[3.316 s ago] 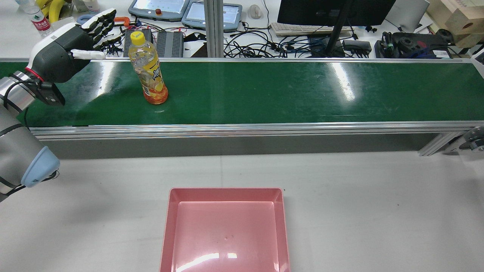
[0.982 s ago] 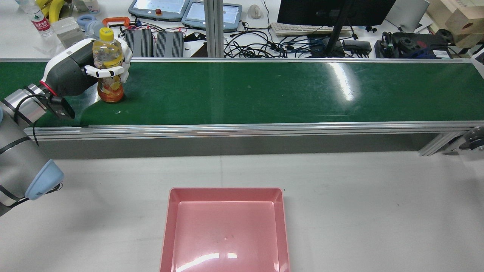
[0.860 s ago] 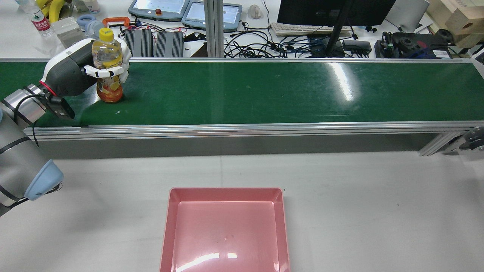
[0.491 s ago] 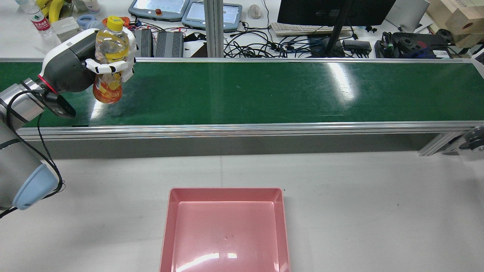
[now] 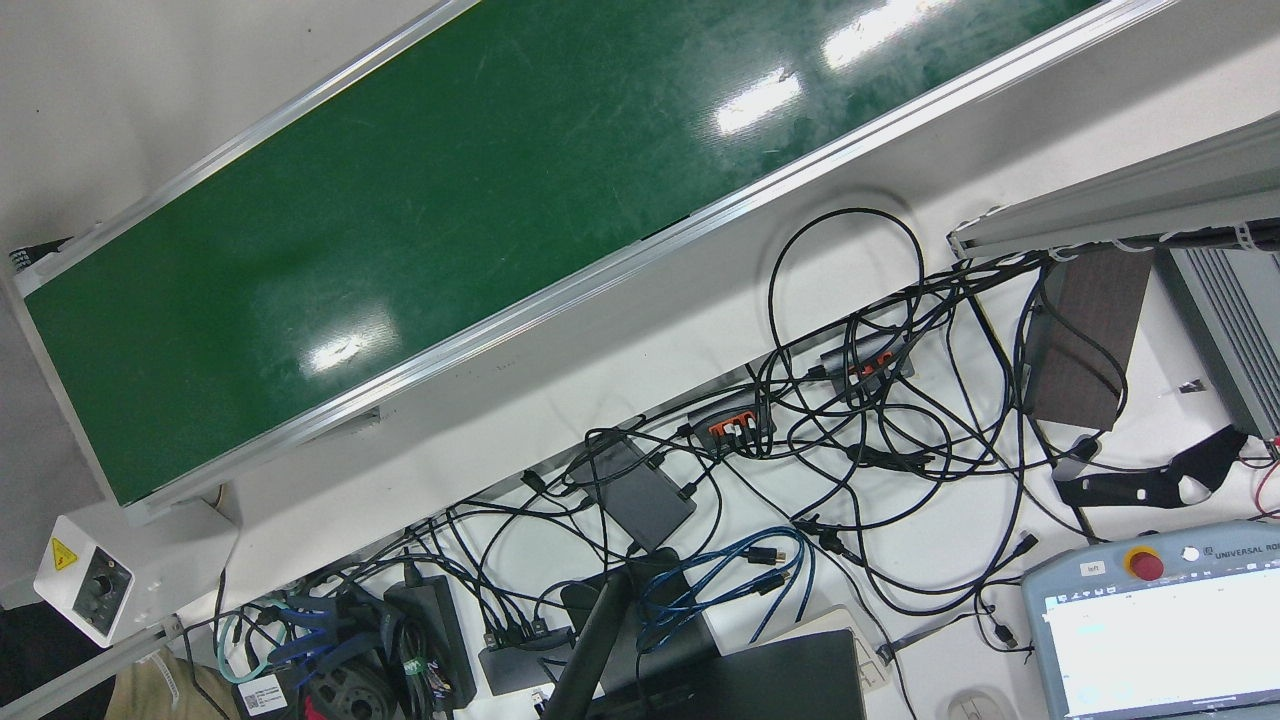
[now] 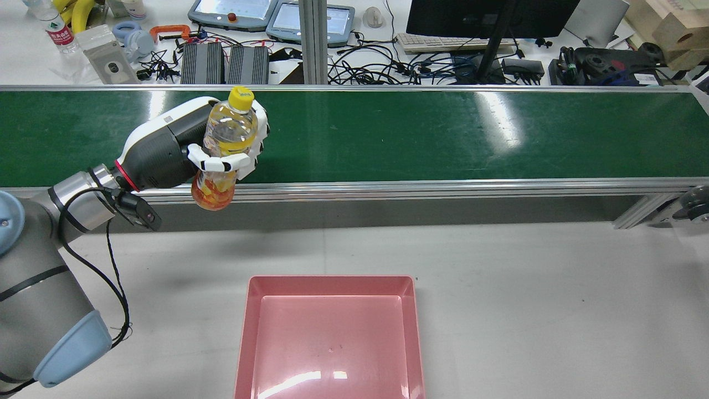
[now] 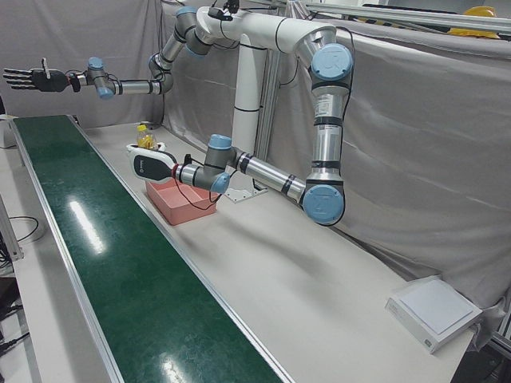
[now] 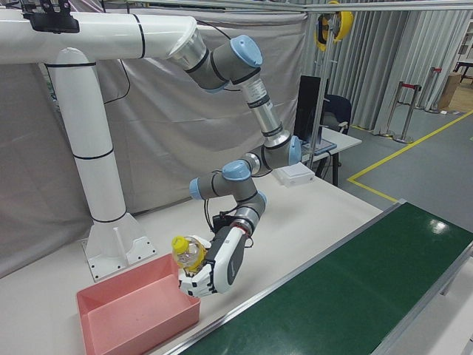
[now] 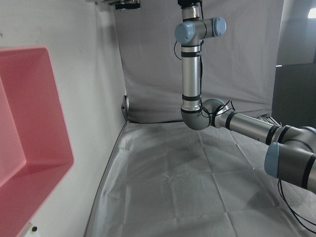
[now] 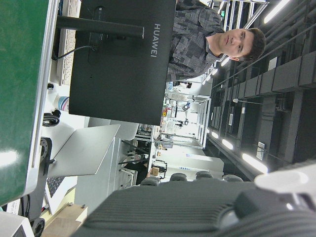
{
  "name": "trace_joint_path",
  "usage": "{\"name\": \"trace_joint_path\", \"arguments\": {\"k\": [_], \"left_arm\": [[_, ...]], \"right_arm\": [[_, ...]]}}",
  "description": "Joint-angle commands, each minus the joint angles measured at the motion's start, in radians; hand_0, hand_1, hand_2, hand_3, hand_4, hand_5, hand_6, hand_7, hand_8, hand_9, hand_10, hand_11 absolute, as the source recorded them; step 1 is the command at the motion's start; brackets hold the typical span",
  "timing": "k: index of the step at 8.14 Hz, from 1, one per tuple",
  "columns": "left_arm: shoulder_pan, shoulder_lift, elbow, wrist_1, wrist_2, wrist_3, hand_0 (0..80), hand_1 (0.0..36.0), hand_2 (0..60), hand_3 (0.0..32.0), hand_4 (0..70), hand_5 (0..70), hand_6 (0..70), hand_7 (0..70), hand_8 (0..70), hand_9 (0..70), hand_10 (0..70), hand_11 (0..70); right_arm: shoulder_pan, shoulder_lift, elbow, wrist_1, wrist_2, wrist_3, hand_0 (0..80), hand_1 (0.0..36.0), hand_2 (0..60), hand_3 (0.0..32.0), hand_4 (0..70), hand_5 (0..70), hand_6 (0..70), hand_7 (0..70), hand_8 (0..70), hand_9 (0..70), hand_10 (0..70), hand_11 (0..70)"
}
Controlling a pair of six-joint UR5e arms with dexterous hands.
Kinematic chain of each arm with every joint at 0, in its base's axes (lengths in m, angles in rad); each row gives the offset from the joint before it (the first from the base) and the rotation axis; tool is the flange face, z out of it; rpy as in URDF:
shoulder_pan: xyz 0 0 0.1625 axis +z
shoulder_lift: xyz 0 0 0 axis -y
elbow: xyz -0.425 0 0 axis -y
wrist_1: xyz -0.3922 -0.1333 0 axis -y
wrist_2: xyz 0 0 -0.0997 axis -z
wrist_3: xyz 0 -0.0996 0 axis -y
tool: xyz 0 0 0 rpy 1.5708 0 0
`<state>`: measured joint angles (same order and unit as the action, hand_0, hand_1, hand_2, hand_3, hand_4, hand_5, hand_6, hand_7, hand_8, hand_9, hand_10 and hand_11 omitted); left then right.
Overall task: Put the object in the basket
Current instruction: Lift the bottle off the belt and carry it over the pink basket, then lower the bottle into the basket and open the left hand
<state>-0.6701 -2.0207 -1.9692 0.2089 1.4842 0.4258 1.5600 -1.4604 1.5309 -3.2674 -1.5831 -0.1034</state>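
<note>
A clear drink bottle (image 6: 228,130) with a yellow cap and orange base hangs tilted in the air over the near rail of the green conveyor belt (image 6: 443,133). My left hand (image 6: 166,149) is shut on its middle, white fingers (image 6: 219,163) wrapped round it. From the front corners, the bottle (image 8: 186,253) and left hand (image 8: 220,270) hover beside the pink basket (image 8: 137,331). The basket (image 6: 332,280) lies on the white table, nearer and to the right in the rear view. My right hand (image 7: 32,78) is far off, raised, open, fingers spread.
Cables, teach pendants (image 6: 232,12), a monitor (image 6: 493,16) and small items crowd the desk behind the belt. A person (image 10: 197,34) stands behind the monitor in the right hand view. White tabletop (image 6: 526,310) surrounds the basket. A white box (image 7: 435,311) lies at the table's far end.
My left hand closed on the bottle on the belt, lifted it, and has carried it rightward and toward the near side, over the belt's near rail.
</note>
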Motion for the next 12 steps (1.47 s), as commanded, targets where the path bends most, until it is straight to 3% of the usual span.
{"name": "trace_joint_path", "arguments": {"k": [1, 2, 4, 5, 6, 7, 8, 9, 10, 11, 12], "left_arm": [[0.140, -0.038, -0.014, 0.015, -0.004, 0.051, 46.4, 31.1, 60.0, 0.0, 26.5, 70.0, 36.4, 70.0, 48.5, 70.0, 55.7, 70.0], [0.203, -0.053, -0.014, 0.013, -0.007, 0.079, 45.9, 30.2, 60.0, 0.0, 25.6, 70.0, 35.3, 68.3, 46.9, 67.9, 54.3, 70.0], [0.227, -0.082, -0.014, 0.030, -0.007, 0.076, 46.2, 30.7, 60.0, 0.0, 26.5, 70.0, 34.0, 67.5, 45.0, 65.4, 51.1, 70.0], [0.227, -0.079, -0.014, 0.027, -0.007, 0.068, 45.5, 27.8, 60.0, 0.0, 25.3, 64.6, 29.3, 61.3, 39.8, 58.3, 44.7, 64.0], [0.219, -0.050, -0.007, -0.056, -0.005, 0.062, 42.2, 22.0, 60.0, 0.0, 19.9, 45.5, 16.9, 41.0, 26.5, 41.5, 32.0, 46.7], [0.225, 0.076, 0.010, -0.153, 0.001, 0.062, 42.0, 18.6, 55.7, 0.0, 11.9, 35.9, 11.3, 29.0, 18.6, 29.5, 26.0, 38.9], [0.219, 0.103, -0.002, -0.189, 0.002, 0.018, 45.8, 18.1, 43.2, 0.0, 9.7, 35.1, 8.8, 22.9, 13.9, 22.3, 24.6, 37.2], [0.213, 0.105, -0.011, -0.192, 0.002, -0.043, 46.8, 18.4, 36.1, 0.0, 7.5, 30.5, 6.2, 14.1, 8.5, 14.1, 21.8, 33.4], [0.207, 0.105, -0.013, -0.191, 0.002, -0.048, 47.7, 19.1, 30.7, 0.0, 4.9, 25.2, 4.1, 7.0, 5.4, 8.9, 14.9, 23.5], [0.208, 0.103, -0.013, -0.191, 0.002, -0.048, 48.5, 19.4, 26.2, 0.0, 3.3, 19.1, 3.0, 4.5, 2.9, 5.6, 8.5, 14.3], [0.205, 0.090, -0.026, -0.189, 0.004, -0.050, 49.2, 20.2, 24.4, 0.0, 2.6, 16.3, 3.1, 3.5, 0.8, 3.2, 7.4, 12.9]], "right_arm": [[0.000, 0.000, 0.000, 0.000, 0.000, -0.001, 0.0, 0.0, 0.0, 0.0, 0.0, 0.0, 0.0, 0.0, 0.0, 0.0, 0.0, 0.0], [0.000, 0.000, 0.000, 0.000, 0.000, 0.001, 0.0, 0.0, 0.0, 0.0, 0.0, 0.0, 0.0, 0.0, 0.0, 0.0, 0.0, 0.0], [0.000, 0.000, 0.000, 0.000, 0.000, -0.001, 0.0, 0.0, 0.0, 0.0, 0.0, 0.0, 0.0, 0.0, 0.0, 0.0, 0.0, 0.0], [0.000, 0.000, 0.000, 0.000, 0.000, 0.001, 0.0, 0.0, 0.0, 0.0, 0.0, 0.0, 0.0, 0.0, 0.0, 0.0, 0.0, 0.0], [0.000, 0.000, 0.000, 0.000, 0.000, 0.001, 0.0, 0.0, 0.0, 0.0, 0.0, 0.0, 0.0, 0.0, 0.0, 0.0, 0.0, 0.0], [0.000, 0.000, 0.000, 0.000, 0.000, 0.001, 0.0, 0.0, 0.0, 0.0, 0.0, 0.0, 0.0, 0.0, 0.0, 0.0, 0.0, 0.0], [0.000, 0.000, 0.000, 0.000, 0.000, -0.001, 0.0, 0.0, 0.0, 0.0, 0.0, 0.0, 0.0, 0.0, 0.0, 0.0, 0.0, 0.0], [0.000, 0.000, 0.000, 0.000, 0.000, -0.001, 0.0, 0.0, 0.0, 0.0, 0.0, 0.0, 0.0, 0.0, 0.0, 0.0, 0.0, 0.0], [0.000, 0.000, 0.000, 0.002, 0.000, -0.001, 0.0, 0.0, 0.0, 0.0, 0.0, 0.0, 0.0, 0.0, 0.0, 0.0, 0.0, 0.0], [0.000, 0.000, 0.000, 0.000, 0.000, -0.001, 0.0, 0.0, 0.0, 0.0, 0.0, 0.0, 0.0, 0.0, 0.0, 0.0, 0.0, 0.0], [0.000, 0.000, 0.000, 0.000, 0.000, -0.001, 0.0, 0.0, 0.0, 0.0, 0.0, 0.0, 0.0, 0.0, 0.0, 0.0, 0.0, 0.0]]}}
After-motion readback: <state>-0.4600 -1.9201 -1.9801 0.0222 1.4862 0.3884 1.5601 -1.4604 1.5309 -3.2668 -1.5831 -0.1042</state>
